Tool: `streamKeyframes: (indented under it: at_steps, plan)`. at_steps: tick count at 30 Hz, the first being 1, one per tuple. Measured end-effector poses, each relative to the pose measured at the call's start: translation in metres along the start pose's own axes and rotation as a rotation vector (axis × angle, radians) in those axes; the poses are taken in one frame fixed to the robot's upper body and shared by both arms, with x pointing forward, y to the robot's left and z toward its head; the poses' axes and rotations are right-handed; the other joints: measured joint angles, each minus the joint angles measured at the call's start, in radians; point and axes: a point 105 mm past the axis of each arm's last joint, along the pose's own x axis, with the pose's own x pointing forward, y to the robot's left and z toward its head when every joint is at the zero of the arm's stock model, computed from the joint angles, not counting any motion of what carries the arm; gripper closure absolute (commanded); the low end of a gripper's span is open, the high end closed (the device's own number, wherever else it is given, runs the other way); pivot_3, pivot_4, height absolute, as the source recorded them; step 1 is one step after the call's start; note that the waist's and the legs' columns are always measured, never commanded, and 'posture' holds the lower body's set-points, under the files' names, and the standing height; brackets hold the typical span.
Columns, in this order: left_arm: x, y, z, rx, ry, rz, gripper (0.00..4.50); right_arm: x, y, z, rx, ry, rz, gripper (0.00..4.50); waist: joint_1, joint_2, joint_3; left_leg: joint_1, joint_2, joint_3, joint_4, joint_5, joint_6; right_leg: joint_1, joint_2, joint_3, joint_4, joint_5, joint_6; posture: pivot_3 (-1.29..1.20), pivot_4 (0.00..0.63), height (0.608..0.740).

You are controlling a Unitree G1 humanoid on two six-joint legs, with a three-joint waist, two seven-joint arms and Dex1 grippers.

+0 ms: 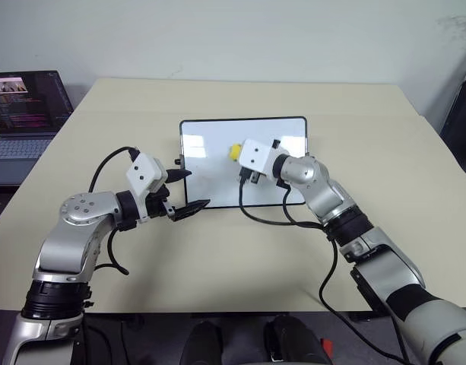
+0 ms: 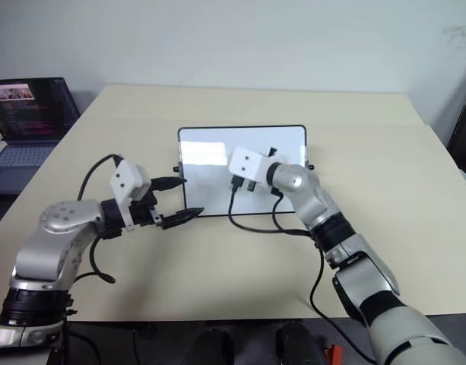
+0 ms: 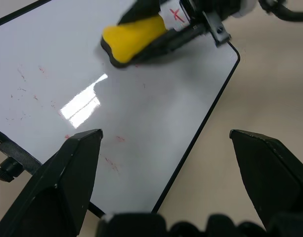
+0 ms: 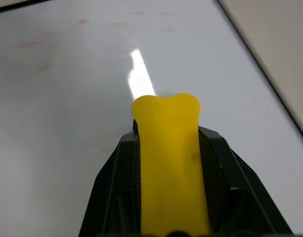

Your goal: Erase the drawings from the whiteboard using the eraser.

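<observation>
The right gripper [image 4: 168,163] is clenched on the eraser [image 4: 167,148]; both black fingers [image 4: 114,182] press against the long sides of the yellow block, whose front end protrudes beyond the fingertips. In the left wrist view the eraser [image 3: 134,39] is held above the board with its black base towards the white surface of the whiteboard [image 3: 141,113], with the yellow top facing up. From the head camera the eraser [image 1: 235,152] sits over the middle of the board, just ahead of the right wrist housing.

The left gripper [image 1: 188,190] is released: its two fingers [image 3: 67,173] stand well apart with nothing between them. It hovers beside the near left corner of the whiteboard [image 1: 217,133], one fingertip over the board's left short side and the other over the bare desk [image 1: 240,258] at the board's near edge.

The whiteboard lies flat near the centre of the desk, long edges parallel to the desk's far edge. A small black knob [image 3: 8,170] projects from its left short side. Of the drawings [image 3: 114,163], faint red traces and specks show on the board's surface in both wrist views; one complete figure, a red X, can be made out in the left one.

A dark laptop [image 1: 23,114] with a lit screen stands past the far left corner of the desk, well apart from the board.
</observation>
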Motion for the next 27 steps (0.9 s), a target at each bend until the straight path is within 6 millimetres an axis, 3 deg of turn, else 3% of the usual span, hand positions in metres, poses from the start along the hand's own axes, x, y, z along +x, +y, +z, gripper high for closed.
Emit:
streamKeyframes:
  at_steps: [2, 4, 8, 10, 15, 19, 21, 24, 27]
  plan:
    - [0.000, 0.000, 0.000, 0.001, 0.001, 0.000, 0.00, 0.001, 0.007, 0.000, -0.015, 0.001, 0.025, 3.27, 0.000, 0.000, 0.000, 0.000, 0.000, 0.000, 0.000, 0.000, 0.000, 0.000, 0.000, 0.000, 0.000, 0.000, 0.000, 0.00, 0.150, 0.740]
    - [0.000, 0.000, 0.000, 0.001, 0.001, 0.000, 0.00, 0.002, 0.001, -0.001, -0.048, 0.011, -0.030, 3.27, 0.000, 0.000, 0.000, 0.001, 0.000, 0.000, 0.000, 0.000, 0.000, 0.000, 0.000, 0.000, 0.001, 0.000, 0.001, 0.00, 0.150, 0.740]
    - [-0.001, 0.000, 0.000, 0.001, 0.002, 0.000, 0.00, -0.002, -0.036, -0.003, -0.125, 0.036, -0.202, 3.28, 0.004, 0.000, 0.000, 0.001, 0.000, 0.000, 0.001, 0.002, 0.002, 0.000, 0.000, 0.000, 0.000, 0.000, 0.003, 0.00, 0.150, 0.740]
    - [-0.001, 0.000, -0.001, 0.000, 0.007, 0.000, 0.00, -0.006, -0.044, -0.006, -0.135, 0.046, -0.229, 3.28, 0.004, 0.000, 0.000, 0.000, 0.000, 0.000, 0.001, 0.002, 0.002, 0.000, 0.000, 0.000, 0.000, 0.001, 0.002, 0.00, 0.150, 0.740]
    - [-0.001, 0.000, -0.001, 0.002, 0.007, -0.001, 0.00, -0.007, -0.038, -0.009, -0.144, 0.058, -0.160, 3.28, 0.003, 0.000, 0.000, 0.000, 0.000, 0.001, 0.000, 0.002, 0.002, 0.000, 0.000, 0.000, 0.000, 0.002, 0.000, 0.00, 0.150, 0.740]
    - [-0.001, -0.001, 0.000, 0.003, 0.007, -0.001, 0.00, -0.008, -0.008, -0.013, -0.139, 0.055, -0.014, 3.28, 0.001, -0.001, -0.001, 0.002, 0.000, 0.000, 0.000, 0.002, 0.002, 0.001, 0.000, 0.001, 0.000, 0.000, 0.004, 0.00, 0.150, 0.740]
    - [-0.001, -0.001, 0.000, 0.004, 0.007, -0.004, 0.00, -0.008, -0.003, -0.014, -0.136, 0.056, 0.006, 3.28, 0.001, -0.001, -0.001, 0.003, 0.000, 0.000, 0.000, 0.002, 0.002, 0.001, 0.000, 0.001, 0.001, 0.000, 0.004, 0.00, 0.150, 0.740]
    - [-0.002, -0.002, 0.000, 0.005, 0.007, -0.005, 0.00, -0.007, -0.006, -0.014, -0.148, 0.063, -0.018, 3.28, 0.001, -0.001, -0.001, 0.003, 0.000, 0.001, 0.000, 0.003, 0.003, 0.002, 0.000, 0.001, 0.001, 0.001, 0.004, 0.00, 0.150, 0.740]
    - [-0.002, -0.002, 0.000, 0.005, 0.008, -0.006, 0.00, -0.006, -0.025, -0.011, -0.189, 0.074, -0.114, 3.28, 0.001, 0.000, 0.000, 0.003, 0.000, 0.001, 0.001, 0.003, 0.004, 0.002, 0.000, 0.001, 0.001, 0.001, 0.004, 0.00, 0.150, 0.740]
